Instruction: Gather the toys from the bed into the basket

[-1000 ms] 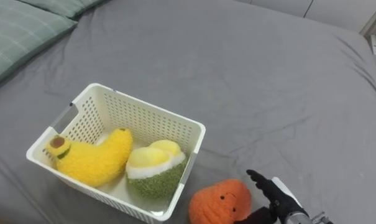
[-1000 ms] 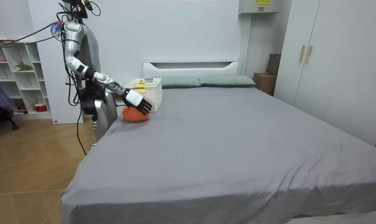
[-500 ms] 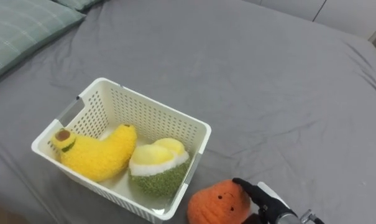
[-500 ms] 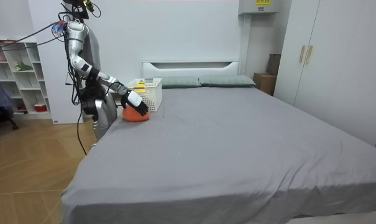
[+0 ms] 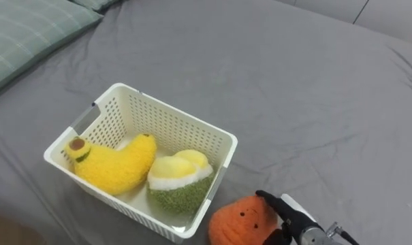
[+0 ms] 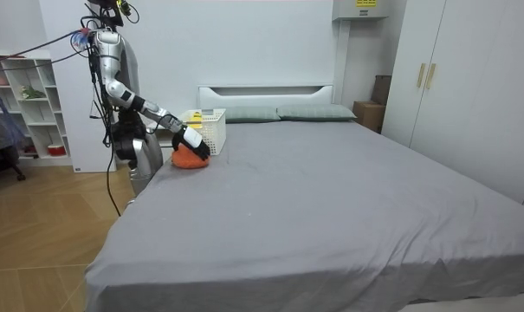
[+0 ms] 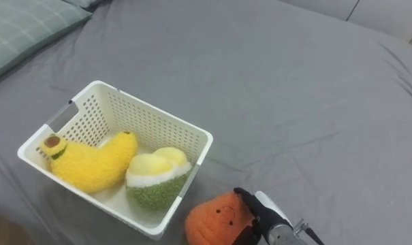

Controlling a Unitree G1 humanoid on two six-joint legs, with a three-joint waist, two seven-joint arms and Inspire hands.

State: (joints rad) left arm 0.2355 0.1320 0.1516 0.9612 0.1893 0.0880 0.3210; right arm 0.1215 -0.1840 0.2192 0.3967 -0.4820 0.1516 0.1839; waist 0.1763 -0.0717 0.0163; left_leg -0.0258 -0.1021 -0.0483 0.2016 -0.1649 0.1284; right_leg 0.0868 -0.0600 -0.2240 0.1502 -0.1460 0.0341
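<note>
An orange plush toy (image 5: 238, 222) with a small face lies on the grey bed, just right of the white basket's (image 5: 171, 113) near corner. My right hand (image 5: 288, 213) comes in from the lower right, its dark fingers open against the toy's right side. A yellow banana plush (image 5: 114, 167) and a green-and-yellow plush (image 5: 178, 184) lie in the basket. In the room view I stand at the bed's side near the headboard, with my right hand (image 6: 195, 139) on the orange toy (image 6: 185, 160) beside the basket (image 6: 212, 129).
A green checked pillow (image 5: 28, 30) lies at the far left. Smooth grey sheet (image 5: 314, 95) spreads to the right and beyond the basket. The room view has a white shelf unit (image 6: 28, 104) behind me and wardrobes (image 6: 452, 78) on the room view's right.
My right hand's fingers, spread beside the orange toy a second ago, have come up against it, still open. The eye view has shifted a little.
</note>
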